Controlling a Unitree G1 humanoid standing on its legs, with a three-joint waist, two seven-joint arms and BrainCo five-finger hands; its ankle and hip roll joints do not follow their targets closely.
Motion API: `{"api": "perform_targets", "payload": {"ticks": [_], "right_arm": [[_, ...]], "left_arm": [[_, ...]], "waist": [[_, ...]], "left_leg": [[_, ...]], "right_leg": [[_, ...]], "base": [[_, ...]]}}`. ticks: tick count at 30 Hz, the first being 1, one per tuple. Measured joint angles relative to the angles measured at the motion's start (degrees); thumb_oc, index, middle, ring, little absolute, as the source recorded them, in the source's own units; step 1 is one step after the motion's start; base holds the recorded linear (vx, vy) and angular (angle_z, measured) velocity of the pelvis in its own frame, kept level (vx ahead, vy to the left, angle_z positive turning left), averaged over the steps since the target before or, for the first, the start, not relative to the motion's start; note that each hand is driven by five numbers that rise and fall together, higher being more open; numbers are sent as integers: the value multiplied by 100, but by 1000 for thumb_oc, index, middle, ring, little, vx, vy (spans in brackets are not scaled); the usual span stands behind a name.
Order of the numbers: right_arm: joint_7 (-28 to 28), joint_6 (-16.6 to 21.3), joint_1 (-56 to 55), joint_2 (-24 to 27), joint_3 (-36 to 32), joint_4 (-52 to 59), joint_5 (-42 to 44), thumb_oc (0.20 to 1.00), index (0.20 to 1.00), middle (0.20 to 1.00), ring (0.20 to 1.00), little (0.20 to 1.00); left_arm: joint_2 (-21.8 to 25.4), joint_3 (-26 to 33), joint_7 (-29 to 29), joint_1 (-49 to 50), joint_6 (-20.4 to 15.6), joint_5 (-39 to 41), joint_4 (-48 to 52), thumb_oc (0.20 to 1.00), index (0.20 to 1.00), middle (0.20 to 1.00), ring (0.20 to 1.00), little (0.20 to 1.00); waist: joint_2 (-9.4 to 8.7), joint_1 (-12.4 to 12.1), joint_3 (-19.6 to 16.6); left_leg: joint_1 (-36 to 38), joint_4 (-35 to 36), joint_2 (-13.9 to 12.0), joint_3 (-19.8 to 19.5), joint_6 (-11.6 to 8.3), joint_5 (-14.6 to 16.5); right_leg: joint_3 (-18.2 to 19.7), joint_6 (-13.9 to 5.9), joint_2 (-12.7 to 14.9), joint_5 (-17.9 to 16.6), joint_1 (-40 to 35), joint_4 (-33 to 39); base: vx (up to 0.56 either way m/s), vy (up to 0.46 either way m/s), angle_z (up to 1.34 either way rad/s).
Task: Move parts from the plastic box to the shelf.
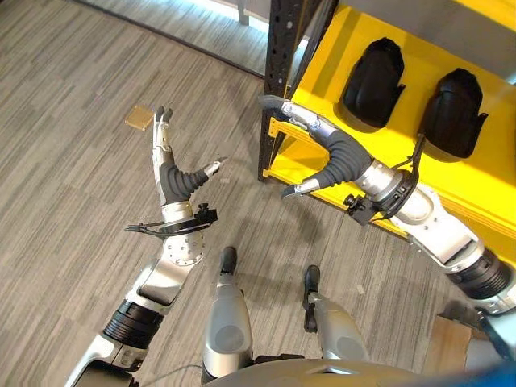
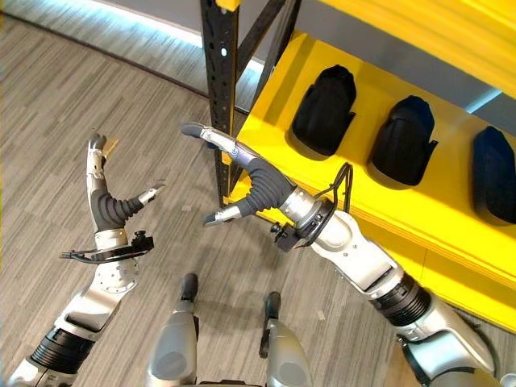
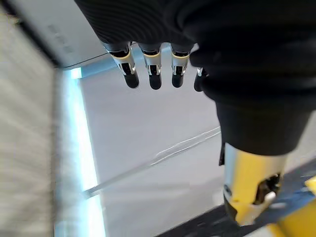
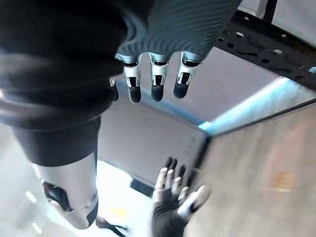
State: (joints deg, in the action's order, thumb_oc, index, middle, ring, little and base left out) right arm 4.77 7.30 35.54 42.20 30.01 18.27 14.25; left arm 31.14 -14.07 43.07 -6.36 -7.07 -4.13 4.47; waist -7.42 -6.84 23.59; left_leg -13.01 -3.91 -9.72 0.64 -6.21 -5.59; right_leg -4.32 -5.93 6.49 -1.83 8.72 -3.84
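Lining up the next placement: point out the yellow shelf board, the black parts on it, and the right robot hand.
Yellow shelf board point(image 1: 339, 48): left eye view, bare surface.
Black moulded part point(image 1: 372, 72): left eye view, its middle.
Right robot hand point(image 2: 254, 184): right eye view, ribbed back.

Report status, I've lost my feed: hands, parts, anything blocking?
Left hand open, empty, over the floor. Right hand open, empty, by the black shelf post. Three black parts sit on the yellow shelf. Nothing blocking.

yellow shelf point(image 2: 419, 205) | three black parts point(image 2: 324, 110) on it, side by side
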Motion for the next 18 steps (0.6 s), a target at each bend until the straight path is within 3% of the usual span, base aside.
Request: {"api": "perform_targets", "payload": {"ticks": [4,8,13,18], "right_arm": [[115,-386,177,169,121,-372,-113,1000,1000,1000,1000,1000],[-87,-712,156,356,184,-755,-701,1000,1000,1000,1000,1000],[-54,-944,4,687,1,-784,-1113,1000,1000,1000,1000,1000],[133,-1183,-211,954,-249,-722,-1111,1000,1000,1000,1000,1000]], "left_arm": [[119,132,-169,50,-140,127,-254,1000,1000,1000,1000,1000],[120,259,-311,43,-263,128,-261,1000,1000,1000,1000,1000],[130,319,-809,37,-223,206,-256,1000,1000,1000,1000,1000],[132,322,-912,54,-98,356,-256,1000,1000,1000,1000,1000]], "waist": [[-56,-31,263],[-53,-5,289],[-17,69,342],[58,210,395]], "left_leg": [[-1,-2,-14,6,-22,3],[4,22,-15,23,-25,5],[14,77,-11,58,-29,3],[23,85,-18,122,-30,4]], "right_leg": [[4,1,-17,-48,-31,88],[10,2,-19,-62,-36,131],[43,-3,-16,-91,-19,169],[61,-2,-14,-106,-16,198]], "base": [[-20,-6,-2],[-8,0,-1],[-20,26,-2],[-9,19,-4]]}}
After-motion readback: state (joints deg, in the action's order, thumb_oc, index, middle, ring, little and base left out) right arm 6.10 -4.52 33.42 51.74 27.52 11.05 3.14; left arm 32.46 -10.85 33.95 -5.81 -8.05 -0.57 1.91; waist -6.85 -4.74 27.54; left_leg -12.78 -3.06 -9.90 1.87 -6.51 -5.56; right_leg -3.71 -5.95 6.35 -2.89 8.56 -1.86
